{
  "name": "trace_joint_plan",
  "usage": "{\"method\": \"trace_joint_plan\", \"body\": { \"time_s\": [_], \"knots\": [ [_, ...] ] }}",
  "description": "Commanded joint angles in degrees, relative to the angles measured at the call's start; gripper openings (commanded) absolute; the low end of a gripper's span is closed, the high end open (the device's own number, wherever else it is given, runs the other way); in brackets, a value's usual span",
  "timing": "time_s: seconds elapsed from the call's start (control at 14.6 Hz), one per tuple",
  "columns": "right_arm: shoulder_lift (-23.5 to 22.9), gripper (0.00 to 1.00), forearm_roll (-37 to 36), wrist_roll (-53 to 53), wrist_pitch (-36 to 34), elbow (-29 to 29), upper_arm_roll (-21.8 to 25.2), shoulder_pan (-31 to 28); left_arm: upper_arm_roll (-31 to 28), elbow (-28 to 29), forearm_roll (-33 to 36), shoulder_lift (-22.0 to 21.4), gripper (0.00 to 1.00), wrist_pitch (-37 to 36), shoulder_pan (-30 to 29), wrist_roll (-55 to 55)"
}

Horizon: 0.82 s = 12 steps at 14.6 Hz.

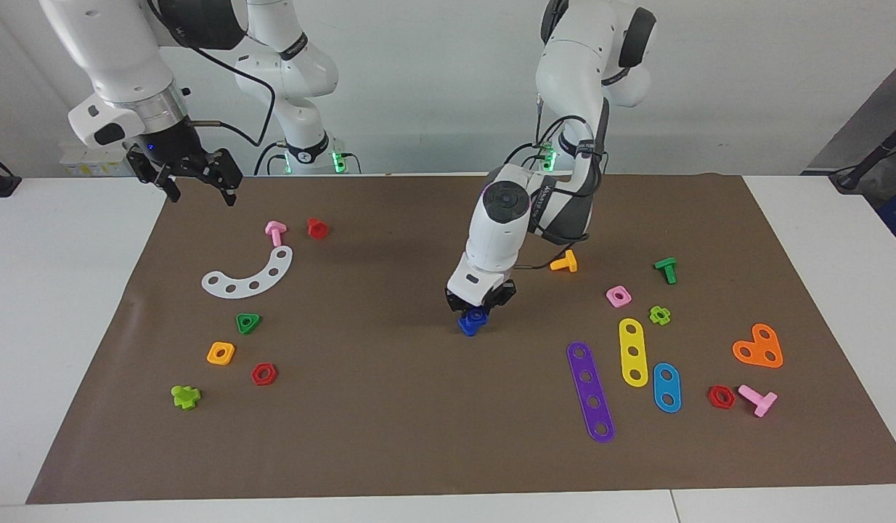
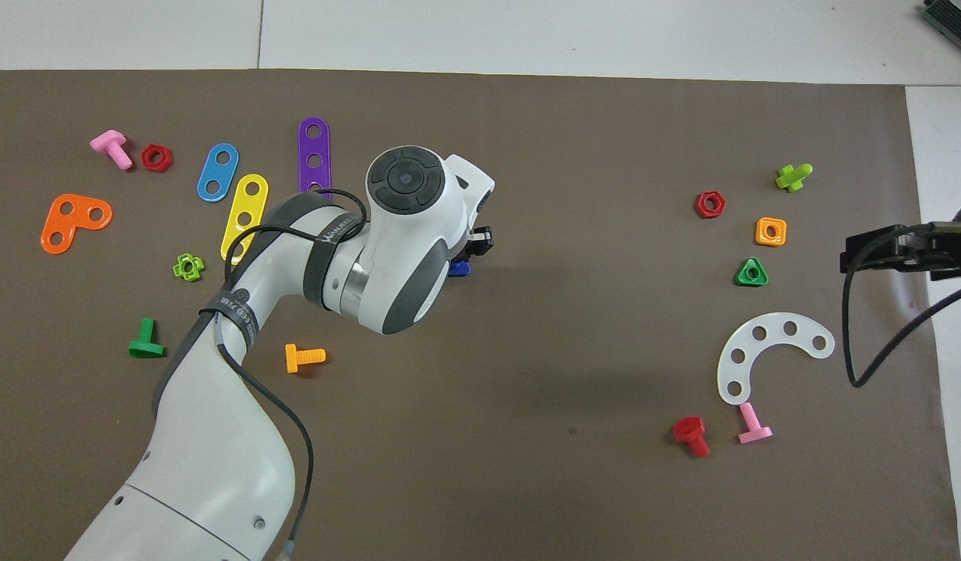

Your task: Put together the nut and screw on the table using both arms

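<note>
Left pincer [image 1: 478, 314] clamps blue nut [image 1: 474, 319] on mat [image 1: 390, 407].

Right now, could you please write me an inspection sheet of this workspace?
Surface: brown mat on a white table.
Job's things: blue piece in the left gripper, at mid-mat; nut and screw not told apart.
Clutter: coloured toy bolts, nuts and perforated strips toward both ends, including a white curved strip and a purple strip.
Grippers: left shut on the blue piece; right gripper open, waiting above the mat's side edge.
Cables: black cable along the left arm; another at the right gripper.
Surroundings: white wall behind the table, dark equipment to the side.
</note>
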<state>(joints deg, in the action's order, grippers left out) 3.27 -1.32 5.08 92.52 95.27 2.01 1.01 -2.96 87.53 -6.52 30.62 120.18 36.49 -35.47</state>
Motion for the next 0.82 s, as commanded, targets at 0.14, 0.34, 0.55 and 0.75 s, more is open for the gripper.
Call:
{"method": "trace_joint_plan", "body": {
  "time_s": [0.14, 0.34, 0.55, 0.75],
  "knots": [
    [1.0, 1.00, 0.7, 0.5, -0.4, 0.8, -0.2, -0.3, -0.1, -6.8, -0.1, 3.7, 0.40, -5.7, 0.0, -0.7],
    [1.0, 1.00, 0.6, 0.5, -0.4, 0.8, -0.2, -0.3, 0.0, -6.8, -0.1, 3.7, 0.40, -5.4, 0.2, -0.7],
    [1.0, 1.00, 0.6, 0.5, -0.4, 0.8, -0.2, -0.3, 0.0, -6.6, -0.1, 3.7, 0.40, -5.5, 0.1, -0.7],
    [1.0, 1.00, 0.6, 0.5, -0.4, 0.8, -0.2, -0.3, 0.0, -6.4, 0.0, 4.6, 0.40, -5.0, 0.3, -0.7]
  ]
}}
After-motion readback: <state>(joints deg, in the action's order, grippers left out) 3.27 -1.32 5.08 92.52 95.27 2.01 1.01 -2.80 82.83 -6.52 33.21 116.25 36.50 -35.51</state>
